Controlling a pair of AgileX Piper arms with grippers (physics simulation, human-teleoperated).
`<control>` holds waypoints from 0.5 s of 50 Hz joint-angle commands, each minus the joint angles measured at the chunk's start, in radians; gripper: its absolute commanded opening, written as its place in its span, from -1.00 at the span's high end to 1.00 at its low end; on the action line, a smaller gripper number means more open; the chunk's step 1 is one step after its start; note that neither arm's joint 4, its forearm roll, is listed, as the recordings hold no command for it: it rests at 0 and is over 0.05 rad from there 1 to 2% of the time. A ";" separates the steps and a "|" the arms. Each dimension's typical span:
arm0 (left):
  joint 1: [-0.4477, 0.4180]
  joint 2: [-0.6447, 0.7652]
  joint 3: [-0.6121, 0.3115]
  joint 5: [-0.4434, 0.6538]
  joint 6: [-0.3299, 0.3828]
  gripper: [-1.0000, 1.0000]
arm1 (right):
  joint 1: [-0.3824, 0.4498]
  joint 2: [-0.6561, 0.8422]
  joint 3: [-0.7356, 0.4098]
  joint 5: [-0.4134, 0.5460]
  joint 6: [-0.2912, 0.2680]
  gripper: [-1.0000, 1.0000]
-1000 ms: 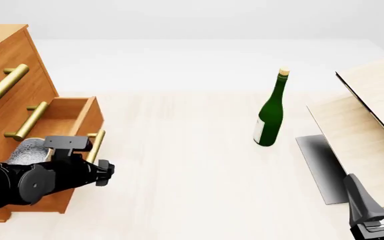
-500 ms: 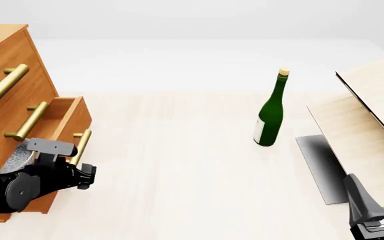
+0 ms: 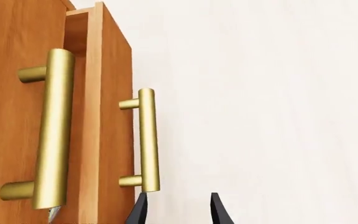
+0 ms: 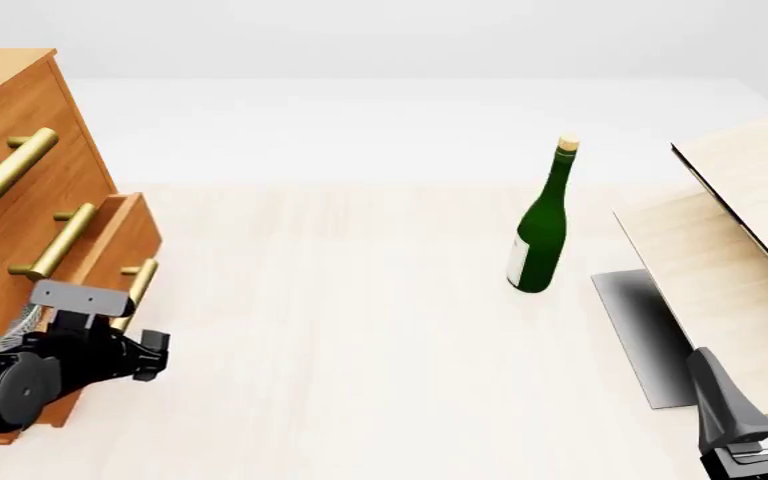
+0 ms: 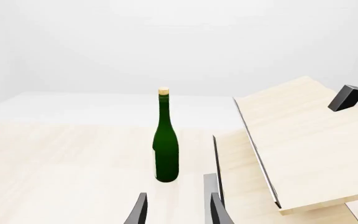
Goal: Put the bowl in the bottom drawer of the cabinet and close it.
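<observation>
The cabinet [image 4: 11, 150] stands at the table's left edge. Its bottom drawer [image 4: 128, 240] sticks out only a little, brass handle [image 4: 135, 285] facing right. Of the bowl [image 4: 21, 322], only a speckled sliver shows inside the drawer, above my left arm. My left gripper [image 4: 148, 355] is open at the drawer front, just below the handle. In the left wrist view the bottom drawer [image 3: 113, 116] is slightly proud of the cabinet [image 3: 11, 93], and one tip of my left gripper [image 3: 177, 212] touches the handle's end [image 3: 148, 184]. My right gripper [image 4: 758, 390] [image 5: 177, 210] rests open and empty at the front right.
A green bottle [image 4: 540, 235] [image 5: 165, 149] stands upright mid-table. Pale wooden boards [image 4: 731, 230] [image 5: 297, 140] lean at the right, above a dark grey panel [image 4: 638, 330]. A small black block [image 5: 347, 98] lies on the upper board.
My left gripper has moved left against the drawer front, and the bottom drawer has slid in from half open to nearly shut. The bowl is now almost hidden. The right arm has stayed still.
</observation>
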State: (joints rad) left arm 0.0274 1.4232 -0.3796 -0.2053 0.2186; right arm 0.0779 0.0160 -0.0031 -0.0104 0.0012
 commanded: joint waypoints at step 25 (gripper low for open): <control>0.056 0.225 0.016 -0.004 -0.025 -1.00 | 0.000 0.000 0.000 -0.001 0.000 -1.00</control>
State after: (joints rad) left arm 0.1473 1.4562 -0.3916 -0.2396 0.2766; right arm 0.0779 0.0158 -0.0031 -0.0103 0.0012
